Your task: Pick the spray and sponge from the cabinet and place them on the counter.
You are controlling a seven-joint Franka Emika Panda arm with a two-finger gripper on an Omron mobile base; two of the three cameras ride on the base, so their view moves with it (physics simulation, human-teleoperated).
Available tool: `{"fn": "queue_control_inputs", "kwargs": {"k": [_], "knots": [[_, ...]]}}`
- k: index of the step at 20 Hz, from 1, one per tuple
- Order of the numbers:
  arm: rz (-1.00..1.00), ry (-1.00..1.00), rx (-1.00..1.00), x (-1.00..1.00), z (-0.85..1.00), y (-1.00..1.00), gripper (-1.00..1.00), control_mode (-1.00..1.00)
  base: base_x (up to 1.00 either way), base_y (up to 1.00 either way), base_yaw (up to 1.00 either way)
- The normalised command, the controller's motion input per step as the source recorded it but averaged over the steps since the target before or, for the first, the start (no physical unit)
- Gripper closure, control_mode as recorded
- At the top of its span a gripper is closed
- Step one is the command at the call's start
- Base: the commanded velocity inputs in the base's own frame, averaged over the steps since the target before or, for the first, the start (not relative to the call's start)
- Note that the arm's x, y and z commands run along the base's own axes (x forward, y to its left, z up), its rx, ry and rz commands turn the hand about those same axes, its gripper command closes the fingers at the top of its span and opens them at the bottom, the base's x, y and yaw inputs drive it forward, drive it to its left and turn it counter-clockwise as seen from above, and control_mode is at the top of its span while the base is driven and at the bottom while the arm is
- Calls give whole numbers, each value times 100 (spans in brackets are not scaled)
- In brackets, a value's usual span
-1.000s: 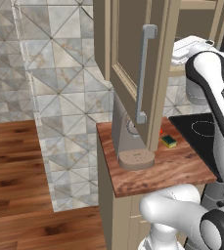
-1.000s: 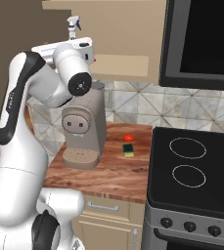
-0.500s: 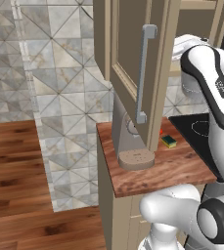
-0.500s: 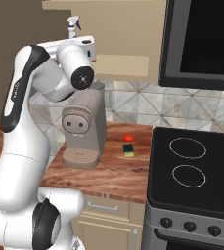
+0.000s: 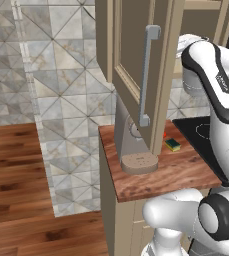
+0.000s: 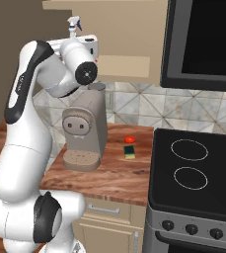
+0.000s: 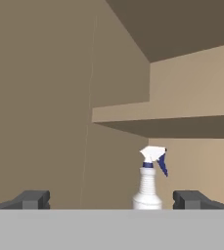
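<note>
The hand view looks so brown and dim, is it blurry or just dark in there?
Hand view: not blurry, the spray stands sharp and bright against the cabinet's shaded walls. Right base view: brighter, with crisp edges on the sponge and the counter.

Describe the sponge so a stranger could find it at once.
Start at the big grey coffee machine on the wood counter. To its right, before the black stovetop, lies the sponge: a flat block, green over yellow, unlike the small red thing behind it.
</note>
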Motion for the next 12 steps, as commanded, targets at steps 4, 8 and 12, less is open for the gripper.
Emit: {"fn": "queue_control_inputs", "kwargs": {"k": [4, 8, 12], "knots": [[1, 3, 0, 14, 0, 3, -100, -100, 0, 0, 0], [2, 2, 0, 15, 0, 4, -100, -100, 0, 0, 0], [1, 1, 0, 14, 0, 4, -100, -100, 0, 0, 0]]}}
